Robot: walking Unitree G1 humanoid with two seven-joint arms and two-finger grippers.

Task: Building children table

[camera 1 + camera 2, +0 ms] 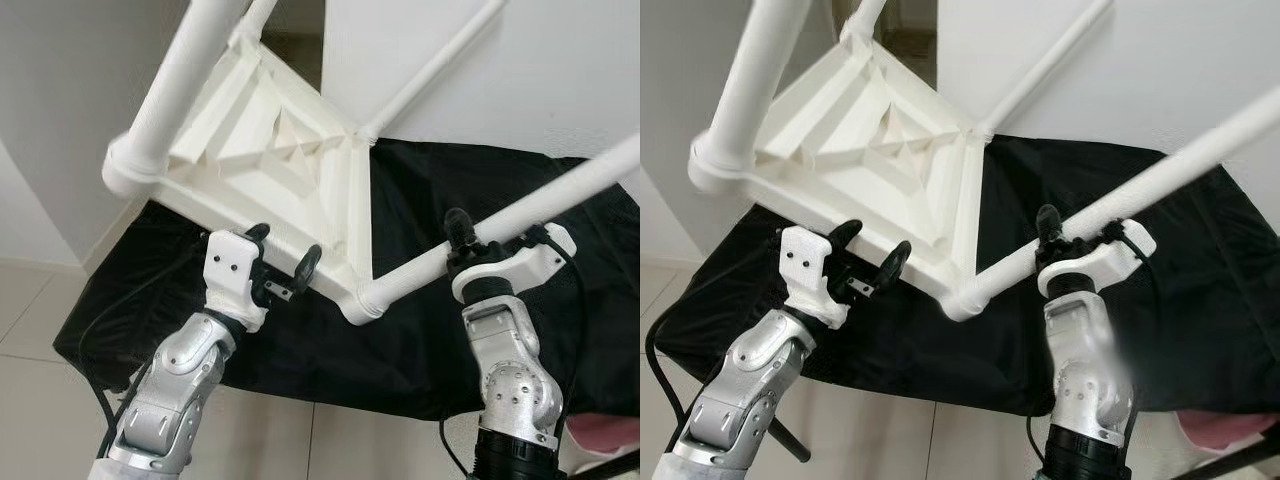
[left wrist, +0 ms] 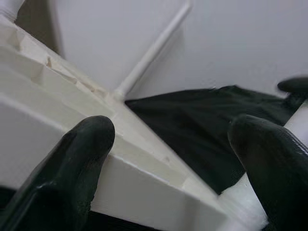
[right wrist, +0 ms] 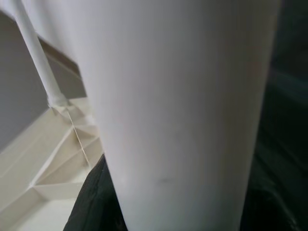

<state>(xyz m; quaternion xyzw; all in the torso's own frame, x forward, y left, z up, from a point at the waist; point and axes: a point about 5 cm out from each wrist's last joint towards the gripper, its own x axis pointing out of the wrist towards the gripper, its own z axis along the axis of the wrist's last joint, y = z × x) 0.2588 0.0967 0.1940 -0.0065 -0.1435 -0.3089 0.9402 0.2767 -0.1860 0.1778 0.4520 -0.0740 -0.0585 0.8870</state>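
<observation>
My right silver arm holds a white plastic children's table [image 1: 290,150], upturned and tilted above a black cloth-covered surface [image 1: 420,320]. My left gripper [image 1: 285,262] has its fingers spread around the tabletop's lower rim. My right gripper [image 1: 475,240] is clamped on a white tube leg [image 1: 520,205] near its corner socket.

White plastic children's table [image 1: 290,170], upturned and tilted, legs [image 1: 540,200] attached, ribbed underside showing.
</observation>
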